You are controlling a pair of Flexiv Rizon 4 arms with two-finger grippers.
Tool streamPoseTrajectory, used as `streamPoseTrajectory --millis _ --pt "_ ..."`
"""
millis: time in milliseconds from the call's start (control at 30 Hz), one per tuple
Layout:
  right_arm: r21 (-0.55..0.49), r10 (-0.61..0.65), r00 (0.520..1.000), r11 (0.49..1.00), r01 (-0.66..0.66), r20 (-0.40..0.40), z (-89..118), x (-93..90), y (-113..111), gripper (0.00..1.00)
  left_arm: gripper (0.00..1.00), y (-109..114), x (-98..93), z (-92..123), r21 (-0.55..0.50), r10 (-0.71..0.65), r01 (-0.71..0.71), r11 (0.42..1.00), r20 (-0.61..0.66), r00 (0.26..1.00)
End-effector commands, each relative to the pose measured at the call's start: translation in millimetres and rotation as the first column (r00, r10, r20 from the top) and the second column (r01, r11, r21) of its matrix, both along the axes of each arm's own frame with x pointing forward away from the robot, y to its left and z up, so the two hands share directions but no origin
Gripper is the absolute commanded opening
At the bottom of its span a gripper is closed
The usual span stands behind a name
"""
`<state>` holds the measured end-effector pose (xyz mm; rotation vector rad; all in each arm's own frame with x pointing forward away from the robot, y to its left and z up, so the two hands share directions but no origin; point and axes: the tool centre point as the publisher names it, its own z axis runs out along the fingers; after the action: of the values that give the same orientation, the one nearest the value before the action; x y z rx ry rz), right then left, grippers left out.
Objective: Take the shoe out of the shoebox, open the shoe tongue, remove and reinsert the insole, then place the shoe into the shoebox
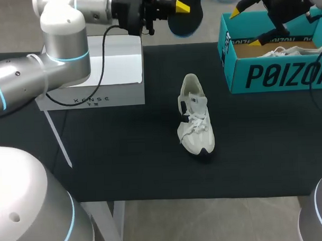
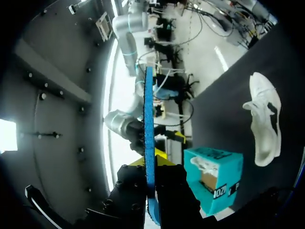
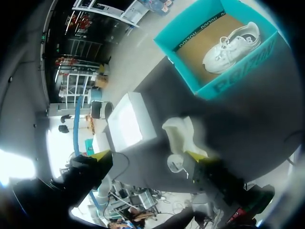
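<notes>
Insole [image 1: 187,25], blue, is pinched between the yellow-tipped fingers of your left gripper [image 2: 151,160], which holds it in the air beyond the far edge of the black table [image 1: 125,164], near the middle. In the left wrist view you look along the insole's thin edge, which runs straight out from between the two fingers. The white shoe [image 1: 194,122] that the task concerns is out of its box. It stands upright on the black surface near the middle of the table, with its heel opening toward the far side, its toe toward the near side and its laces lying loose over the front. It is well apart from both grippers. To its right, at the far right of the table, stands the teal shoebox [image 1: 276,77], open at the top, with a second white shoe [image 1: 285,51] lying inside on the brown bottom. Your right gripper [image 1: 250,26] hangs above the far left corner of that shoebox with its fingers spread wide and holding nothing. In the right wrist view you see the shoe on the table down between those spread tips. A white box [image 1: 111,69] sits at the far left of the table, under your left arm.
</notes>
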<state>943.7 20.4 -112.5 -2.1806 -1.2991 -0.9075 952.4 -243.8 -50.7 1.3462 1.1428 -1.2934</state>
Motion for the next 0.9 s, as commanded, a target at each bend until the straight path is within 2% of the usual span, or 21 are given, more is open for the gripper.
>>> streamPoseTrajectory --millis 33,433,533,567,633,667,767,867,900 --pt "0.0 -0.003 1.0 1.0 0.003 -0.001 0.4 -0.5 -0.2 1.0 0.0 -0.2 6.0 -2.1 -0.112 -0.164 0.126 0.986 -0.467 0.869" --pt "-0.003 0.002 1.0 1.0 -0.002 -0.007 -2.8 -3.1 2.3 1.0 0.0 -0.2 6.0 -2.1 -0.112 -0.164 0.126 0.986 -0.467 0.869" --pt "-0.002 0.004 1.0 1.0 -0.004 -0.008 -2.8 -4.0 2.6 1.0 0.0 -0.6 7.5 5.1 -0.132 -0.146 0.082 0.988 -0.614 0.776" --pt "-0.001 0.004 1.0 1.0 -0.004 -0.008 -2.9 -4.3 2.6 1.0 0.0 -1.0 7.0 7.1 -0.091 -0.101 0.053 0.995 -0.686 0.721" --pt "-0.001 0.002 1.0 1.0 -0.002 -0.01 -3.5 -5.1 2.4 1.0 0.0 -1.7 4.3 8.5 -0.053 -0.06 0.03 0.998 -0.746 0.663" --pt "-0.001 0.001 1.0 1.0 -0.001 -0.011 -3.8 -5.6 2.4 1.0 0.0 -2.4 3.3 8.8 0.009 -0.016 0.038 0.999 -0.786 0.618" --pt "-0.001 0.002 1.0 1.0 -0.002 -0.014 -4.7 -6.9 2.6 1.0 0.0 -1.7 -2.4 7.2 0.115 0.068 0.08 0.99 -0.896 0.44" --pt "-0.001 0.003 1.0 1.0 -0.003 -0.016 -5.5 -7.4 3.0 1.0 0.0 0.7 -3.6 6.7 0.15 0.109 0.091 0.985 -0.93 0.352" --pt "-0.001 0.003 1.0 1.0 -0.003 -0.016 -5.7 -7.5 3.4 1.0 0.0 0.7 -3.6 6.7 0.15 0.109 0.091 0.985 -0.93 0.352"
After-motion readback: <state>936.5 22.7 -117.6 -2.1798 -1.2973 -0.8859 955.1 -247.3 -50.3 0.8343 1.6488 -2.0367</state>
